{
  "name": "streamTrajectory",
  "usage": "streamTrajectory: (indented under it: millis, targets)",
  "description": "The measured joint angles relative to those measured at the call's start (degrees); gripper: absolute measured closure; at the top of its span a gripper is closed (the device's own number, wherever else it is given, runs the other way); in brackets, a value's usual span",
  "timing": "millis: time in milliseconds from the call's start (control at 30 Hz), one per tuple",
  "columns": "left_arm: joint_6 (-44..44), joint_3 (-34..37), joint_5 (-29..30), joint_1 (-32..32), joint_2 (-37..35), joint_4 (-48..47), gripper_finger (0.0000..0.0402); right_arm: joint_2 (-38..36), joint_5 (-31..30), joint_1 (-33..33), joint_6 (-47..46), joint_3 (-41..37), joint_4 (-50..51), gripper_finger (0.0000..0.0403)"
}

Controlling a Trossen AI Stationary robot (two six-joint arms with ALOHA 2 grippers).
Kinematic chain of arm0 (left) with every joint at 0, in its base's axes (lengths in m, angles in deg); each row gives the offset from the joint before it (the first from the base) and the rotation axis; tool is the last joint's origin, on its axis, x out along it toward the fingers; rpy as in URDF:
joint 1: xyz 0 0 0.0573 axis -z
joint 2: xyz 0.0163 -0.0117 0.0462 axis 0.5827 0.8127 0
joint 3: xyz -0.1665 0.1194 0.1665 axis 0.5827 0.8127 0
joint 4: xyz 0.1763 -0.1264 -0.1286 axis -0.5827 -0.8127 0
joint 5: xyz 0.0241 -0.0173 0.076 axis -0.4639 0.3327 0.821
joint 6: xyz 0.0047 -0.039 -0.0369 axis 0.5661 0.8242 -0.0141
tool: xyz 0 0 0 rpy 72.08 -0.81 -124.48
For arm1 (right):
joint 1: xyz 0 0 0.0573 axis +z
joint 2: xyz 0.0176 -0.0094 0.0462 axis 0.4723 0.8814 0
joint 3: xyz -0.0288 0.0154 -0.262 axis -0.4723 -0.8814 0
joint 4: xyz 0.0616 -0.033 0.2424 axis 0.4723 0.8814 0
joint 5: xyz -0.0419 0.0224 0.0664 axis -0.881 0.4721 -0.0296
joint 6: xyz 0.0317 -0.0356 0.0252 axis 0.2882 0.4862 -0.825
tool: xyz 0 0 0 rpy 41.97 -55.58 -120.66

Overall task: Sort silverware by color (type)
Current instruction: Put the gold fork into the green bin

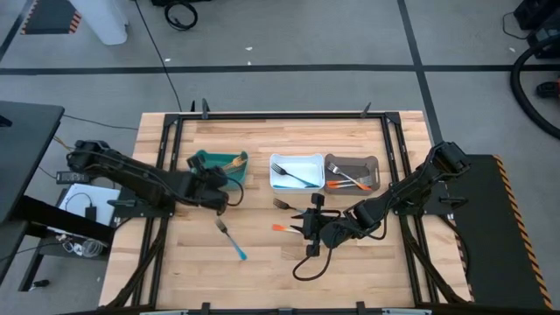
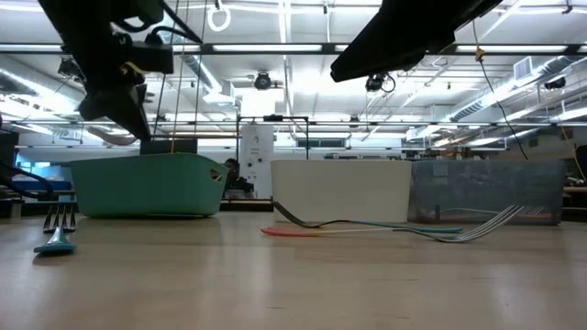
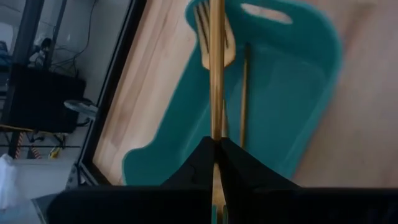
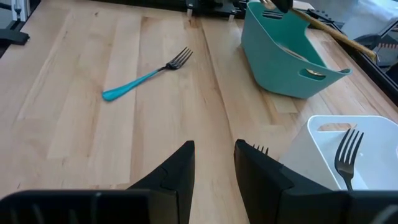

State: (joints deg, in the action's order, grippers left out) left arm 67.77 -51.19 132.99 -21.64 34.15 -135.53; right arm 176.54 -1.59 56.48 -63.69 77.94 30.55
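While my left tool (image 3: 216, 152) pinches a tan wooden fork (image 3: 216, 56) between closed fingers, that fork hangs over the teal bin (image 1: 210, 160), handle end pointing away from the wrist. From the left wrist view I see a second thin wooden utensil (image 3: 244, 93) lying inside the teal bin, beside the held one.

On the bare table (image 1: 262, 262), a blue-handled fork (image 1: 231, 240) lies in front of the teal bin, well apart from everything else. Near the middle of the table an orange-handled fork (image 1: 282, 227) rests just beside my right tool (image 1: 311, 225), and a dark fork (image 1: 282, 204) lies between it and the white bin; I cannot make out that one's handle colour from above.

My right tool hovers well above the table with its fingers (image 4: 177, 171) standing apart and nothing between them.

Moving to the containers, the white bin (image 1: 297, 160) in the middle holds one dark-headed fork (image 1: 293, 176) lying diagonally. The grey bin (image 1: 374, 163) to its right holds three forks, one crossing the others, two with orange handles (image 1: 357, 185) and one (image 1: 343, 170) whose handle colour I cannot tell. All three bins stand in a row along the far half of the table, the white and grey touching or nearly so, the teal one a little apart.
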Motion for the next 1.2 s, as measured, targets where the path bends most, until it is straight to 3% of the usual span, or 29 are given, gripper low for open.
streamTrajectory:
  millis: [333, 567, 900, 1200]
  targets:
    - [-2.2, 6.7, 0.5, -3.4, -5.6, 4.4, 0.0381, 0.0, 0.0, 0.0, 0.7, 0.0, -0.7, 0.0284]
    - [-6.1, 7.9, -4.3, -8.1, -7.4, 10.3, 0.0381, 0.0, 0.0, 0.0, 0.7, 0.0, -1.6, 0.0284]
    - [-7.7, 8.1, -6.5, -13.6, -7.4, 12.3, 0.0381, 0.0, 0.3, 0.0, 0.8, 0.0, -1.9, 0.0284]
    - [-5.5, 15.8, -9.5, -15.1, -10.0, 19.4, 0.0381, 0.0, 2.3, 0.0, 0.8, 0.0, -2.0, 0.0284]
